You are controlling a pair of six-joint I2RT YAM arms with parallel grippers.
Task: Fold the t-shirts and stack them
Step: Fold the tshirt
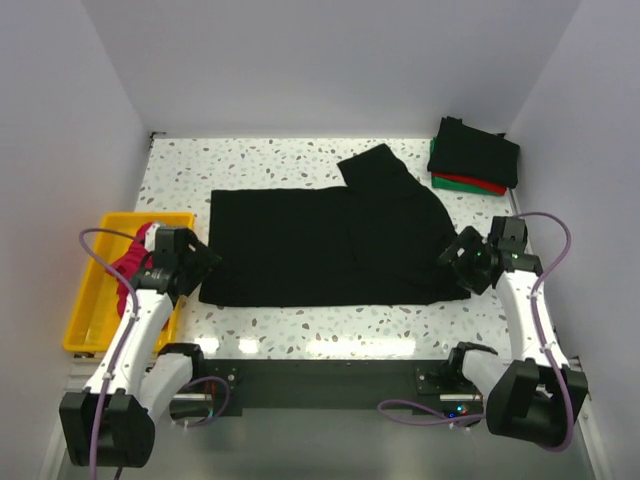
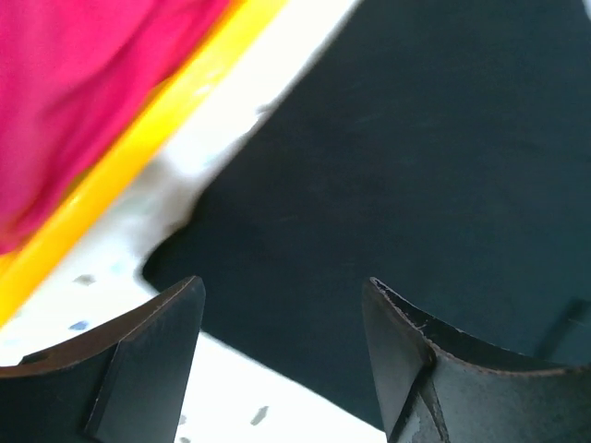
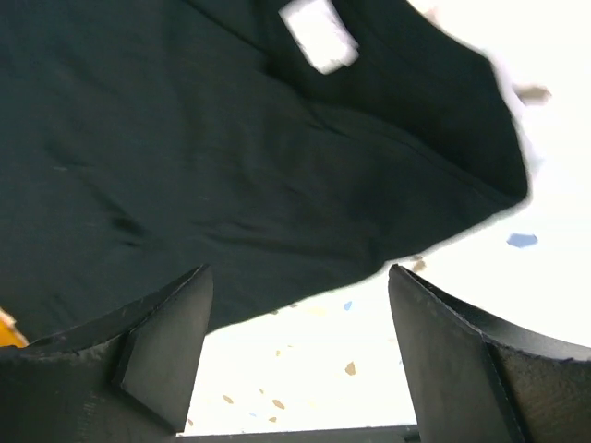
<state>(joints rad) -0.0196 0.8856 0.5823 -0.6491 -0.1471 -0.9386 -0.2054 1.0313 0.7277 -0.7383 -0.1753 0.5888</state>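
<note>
One soft, limp black t-shirt [image 1: 320, 245] is laid across the table's [image 1: 300, 325] middle, best pinched at corners. Left end effector [image 2: 282, 323] and right end effector [image 3: 300, 332] are spread, empty.

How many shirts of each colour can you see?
Black shirts: 2, one spread out, one atop the stack
Red shirt: 1
Green shirt: 1
Pink shirt: 1
Total: 5 that show
</note>
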